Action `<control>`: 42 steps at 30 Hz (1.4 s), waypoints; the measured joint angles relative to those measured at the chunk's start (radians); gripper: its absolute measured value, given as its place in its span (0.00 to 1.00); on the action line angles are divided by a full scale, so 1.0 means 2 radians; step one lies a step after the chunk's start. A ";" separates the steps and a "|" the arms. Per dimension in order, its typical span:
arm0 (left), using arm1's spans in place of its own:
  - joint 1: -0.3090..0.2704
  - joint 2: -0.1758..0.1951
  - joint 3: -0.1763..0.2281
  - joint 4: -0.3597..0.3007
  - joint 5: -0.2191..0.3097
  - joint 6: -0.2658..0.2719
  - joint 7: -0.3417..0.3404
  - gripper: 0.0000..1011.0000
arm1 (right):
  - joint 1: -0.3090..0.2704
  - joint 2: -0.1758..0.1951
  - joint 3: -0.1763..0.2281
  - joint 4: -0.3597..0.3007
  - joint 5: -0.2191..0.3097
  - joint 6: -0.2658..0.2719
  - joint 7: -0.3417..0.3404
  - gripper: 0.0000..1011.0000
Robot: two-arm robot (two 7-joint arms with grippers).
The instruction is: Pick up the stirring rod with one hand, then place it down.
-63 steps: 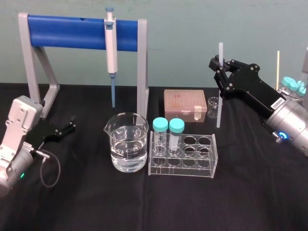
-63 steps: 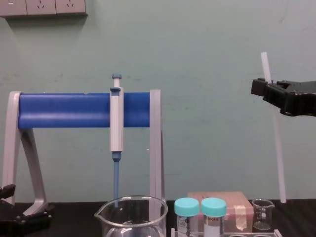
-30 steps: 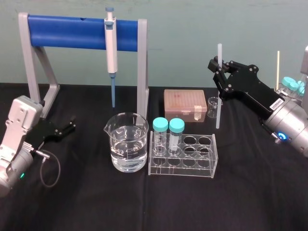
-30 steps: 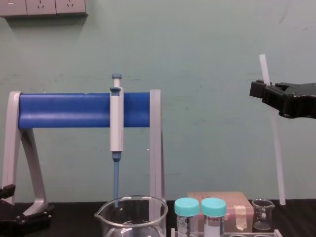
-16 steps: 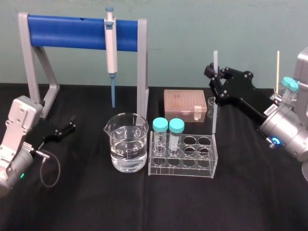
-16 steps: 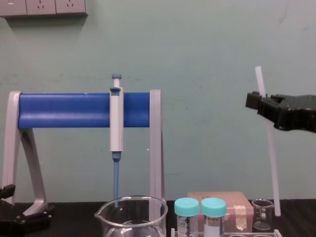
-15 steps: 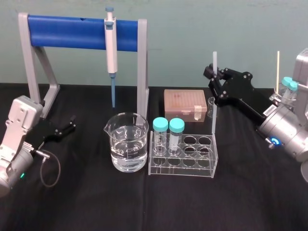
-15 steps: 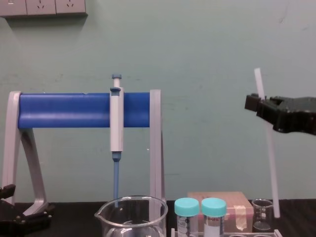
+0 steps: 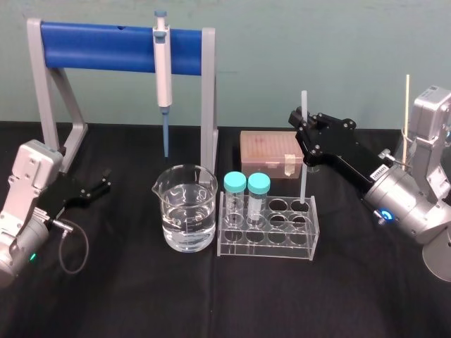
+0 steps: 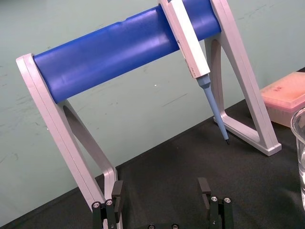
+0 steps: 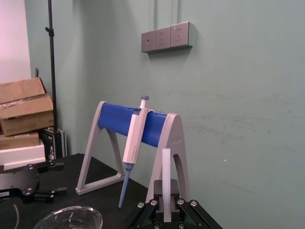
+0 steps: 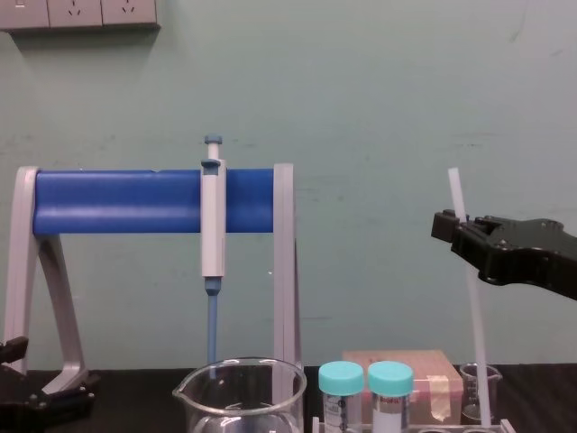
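Above the clear plastic rack [image 9: 268, 248] holding two teal-capped vials [image 9: 234, 184], the black right gripper [image 9: 301, 125] clamps one upright translucent white stirring rod [image 9: 304, 162], tip in a rear hole; left gripper [image 9: 99, 186] rests left, jaws apart.

Upright translucent white stirring rod [image 9: 303, 176] clamped in right gripper [image 9: 305, 128]

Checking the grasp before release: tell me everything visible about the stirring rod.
The stirring rod is a long, thin, straight, translucent white stick, plastic or glass by its look. It stands nearly upright, its top leaning slightly toward the robot's left. The right gripper is shut on it near the upper end, with a short stub above the grip. Its lower end reaches the rear right hole of the clear tube rack; whether it touches bottom cannot be told.
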 joint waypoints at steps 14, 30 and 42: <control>0.000 0.000 0.000 0.000 0.000 0.000 0.000 0.99 | 0.019 -0.018 -0.008 0.038 -0.006 0.005 0.000 0.07; 0.000 0.000 0.000 0.000 0.000 0.000 0.000 0.99 | 0.018 -0.025 -0.015 0.061 -0.017 0.020 -0.007 0.07; 0.000 0.000 0.000 0.000 0.000 0.000 0.000 0.99 | 0.019 -0.032 -0.015 0.080 -0.024 0.022 -0.014 0.07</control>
